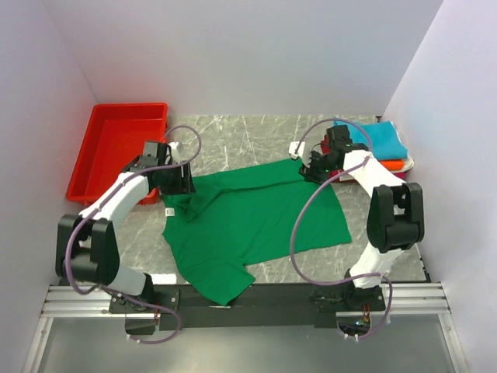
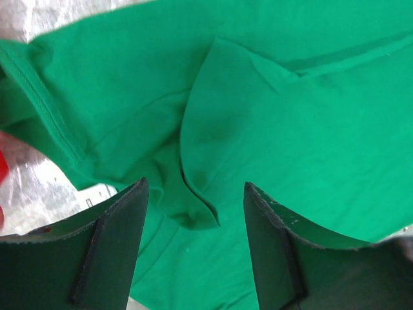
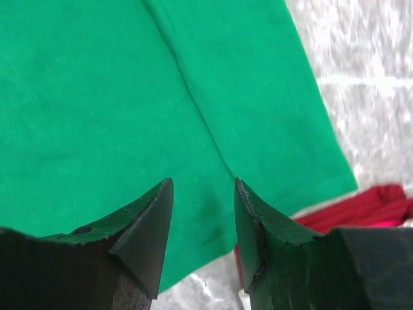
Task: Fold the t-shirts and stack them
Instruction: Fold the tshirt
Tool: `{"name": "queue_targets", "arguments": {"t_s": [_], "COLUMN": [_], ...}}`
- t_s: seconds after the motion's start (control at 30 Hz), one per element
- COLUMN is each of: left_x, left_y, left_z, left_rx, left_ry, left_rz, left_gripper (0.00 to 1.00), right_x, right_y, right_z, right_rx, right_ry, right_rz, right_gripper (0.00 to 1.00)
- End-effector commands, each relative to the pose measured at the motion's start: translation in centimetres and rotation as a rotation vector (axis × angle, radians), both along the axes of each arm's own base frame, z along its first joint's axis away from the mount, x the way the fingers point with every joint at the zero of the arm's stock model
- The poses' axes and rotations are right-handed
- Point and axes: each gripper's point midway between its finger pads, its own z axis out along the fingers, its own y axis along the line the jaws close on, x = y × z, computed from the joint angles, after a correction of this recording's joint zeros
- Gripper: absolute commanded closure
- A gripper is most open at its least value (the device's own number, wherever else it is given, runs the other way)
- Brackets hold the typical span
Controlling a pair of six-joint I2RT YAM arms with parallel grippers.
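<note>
Folding stage: green t-shirt (image 1: 248, 225) lies spread, collar left, hem right, between the arms.
Left gripper (image 2: 193, 194): jaws apart, empty, over rumpled sleeve.
Right gripper (image 3: 203, 187): jaws apart, empty, over far hem corner.
Folded stack (image 1: 384, 148): just beside right gripper.

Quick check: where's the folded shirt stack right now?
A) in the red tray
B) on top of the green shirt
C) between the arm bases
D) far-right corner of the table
D: the stack, teal on top, lies at the far-right corner of the table, off the green shirt.
</note>
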Motion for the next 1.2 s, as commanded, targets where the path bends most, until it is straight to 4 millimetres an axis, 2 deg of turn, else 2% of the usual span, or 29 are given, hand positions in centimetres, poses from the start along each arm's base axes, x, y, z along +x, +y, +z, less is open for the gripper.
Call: {"name": "queue_targets", "arguments": {"t_s": [0.0,0.13,0.27,0.5,0.53,0.67,0.7,0.83,0.97,1.07,1.17], "left_x": [2.0,3.5,4.3,6.4,6.5,7.2,6.7,5.6,5.3,5.6,6.1], "left_y": [0.0,0.5,0.5,4.7,5.1,6.7,7.0,8.7,8.7,7.7,5.5], "left_z": [1.0,0.2,-0.4,-2.4,-3.3,-4.3,-4.9,-5.3,-4.3,-2.9,-1.3], "left_rx": [0.043,0.06,0.055,0.225,0.246,0.328,0.351,0.442,0.432,0.4,0.323], "left_ry": [-0.038,-0.04,-0.021,0.018,0.042,0.072,0.101,0.132,0.111,0.094,0.063], "left_rz": [-0.027,0.03,0.081,0.32,0.343,0.417,0.421,0.469,0.484,0.458,0.38], "left_gripper": [0.36,0.44,0.52,0.56,0.6,0.65,0.66,0.66,0.62,0.6,0.57], "right_x": [0.4,1.5,1.3,-0.8,-0.9,-1.3,-1.3,-1.9,-2.0,-2.2,-2.4], "right_y": [2.1,3.6,5.6,9.0,9.2,9.5,9.3,9.0,9.0,9.0,8.5], "right_z": [1.1,0.9,0.8,1.3,1.4,1.6,1.5,1.7,2.4,2.7,2.9], "right_rx": [-0.007,-0.002,0.017,0.045,0.047,0.06,0.054,0.048,0.06,0.062,0.055], "right_ry": [-0.014,-0.021,0.036,0.042,0.042,0.044,0.042,0.03,0.018,0.015,0.009], "right_rz": [0.035,-0.014,-0.048,0.018,0.019,0.021,0.017,0.02,0.018,0.013,0.003], "right_gripper": [0.5,0.52,0.55,0.56,0.56,0.56,0.56,0.56,0.56,0.56,0.56]}}
